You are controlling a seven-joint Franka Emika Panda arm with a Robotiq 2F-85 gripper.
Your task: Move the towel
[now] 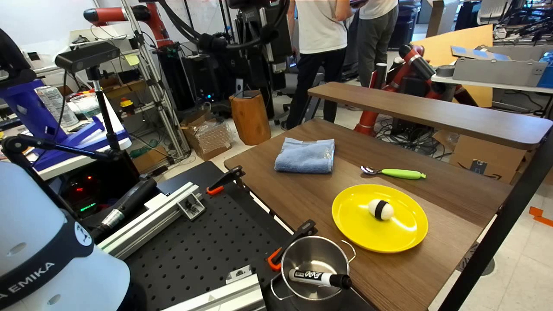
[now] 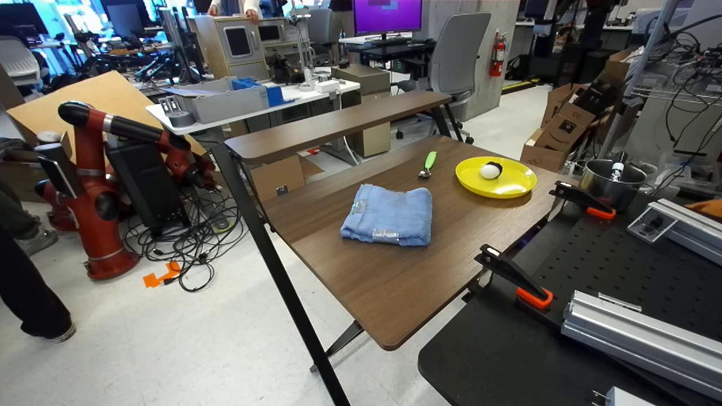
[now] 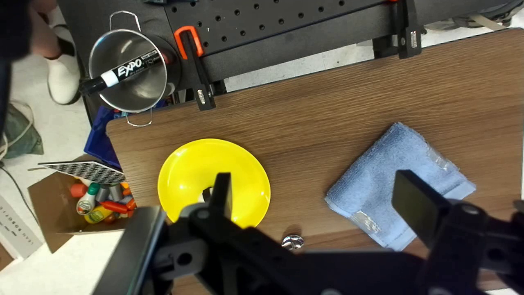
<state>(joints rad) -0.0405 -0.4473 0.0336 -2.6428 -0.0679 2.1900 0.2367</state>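
On a brown table (image 2: 389,290) in a cluttered room (image 2: 180,332) lies the towel (image 2: 389,214), gripper (image 3: 315,192) spread.

Red robot arms (image 2: 100,228), tangled cables (image 2: 198,237) and a perforated black board (image 1: 207,242) mark a robotics lab.

That light-blue towel (image 2: 389,214) looks soft and fluffy from where I stand, folded over into a thick, roughly square pad with shiny patches along its edges. It lies flat, near the yellow plate (image 2: 509,186) but apart from it, its top slightly uneven.
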